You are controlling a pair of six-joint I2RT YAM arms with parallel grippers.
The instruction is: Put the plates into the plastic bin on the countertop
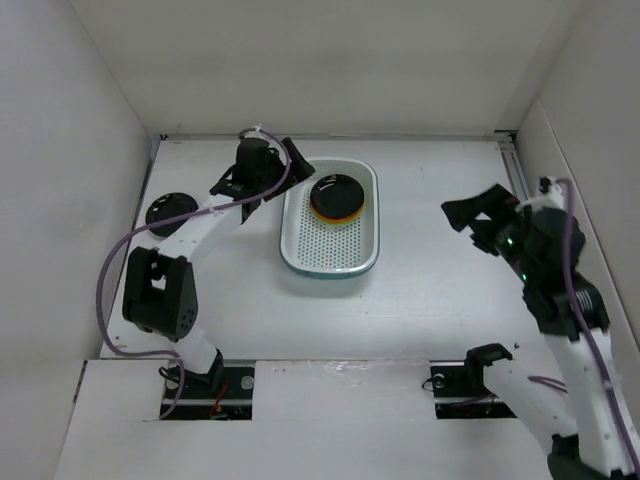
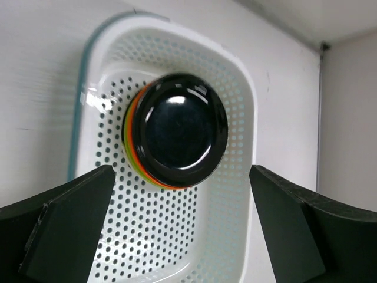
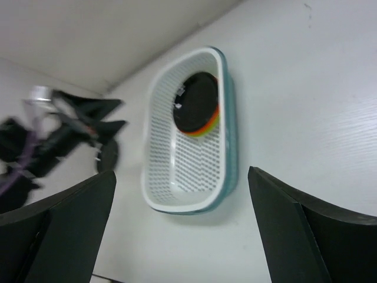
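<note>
Several plates (image 1: 335, 196) stacked face-up, count unclear, plastic bin (image 1: 300, 250) lengthwise near-to-far, left pincer (image 2: 182, 171), right pincer (image 3: 182, 172) released

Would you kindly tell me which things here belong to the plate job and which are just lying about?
Job: plastic bin; plate stack inside it, black on top; lone black plate on the countertop; left claw and right claw, both open.
Not the job: purple cable on the left arm; white walls.
</note>
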